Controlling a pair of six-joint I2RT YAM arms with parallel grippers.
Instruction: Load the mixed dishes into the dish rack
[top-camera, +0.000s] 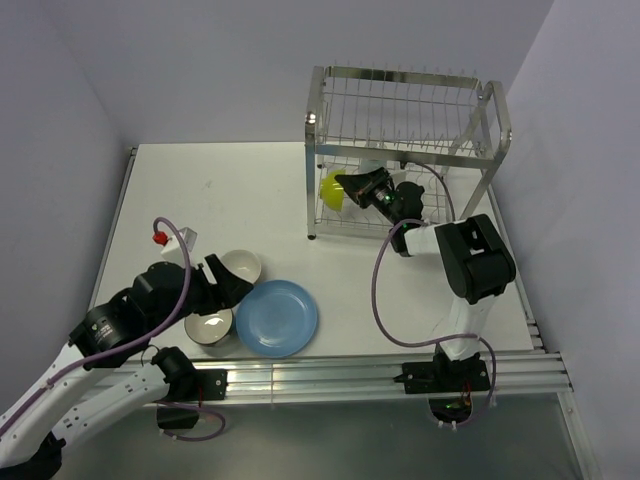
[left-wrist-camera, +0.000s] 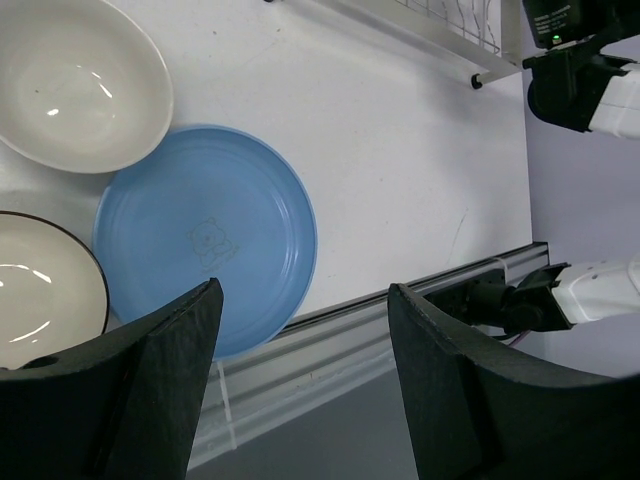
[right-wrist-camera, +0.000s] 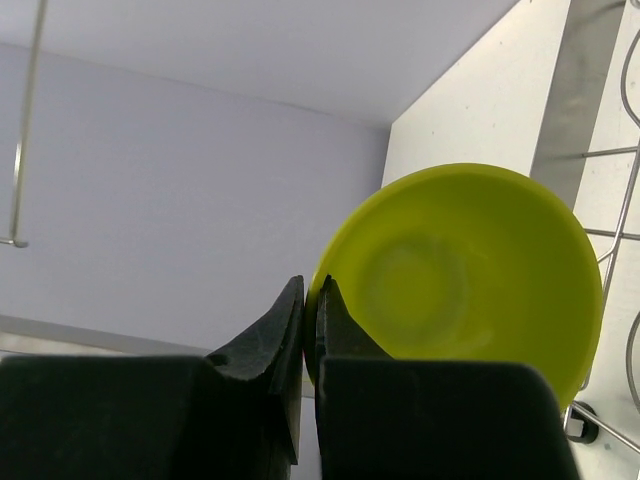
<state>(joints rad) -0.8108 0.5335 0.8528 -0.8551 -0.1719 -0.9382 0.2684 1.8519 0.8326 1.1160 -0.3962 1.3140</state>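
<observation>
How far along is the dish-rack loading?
Done: nothing clearly settled in the silver wire dish rack. In hand: the right gripper pinches the lime-green bowl by its rim at the lower tier. Remaining: the large round blue plate, cream bowl and dark white-lined bowl sit on the table; the open left gripper hovers by the cream bowl.

Table (top-camera: 230, 190) with plate (top-camera: 277, 318), cream bowl (top-camera: 243, 266), rack (top-camera: 400, 115)
</observation>
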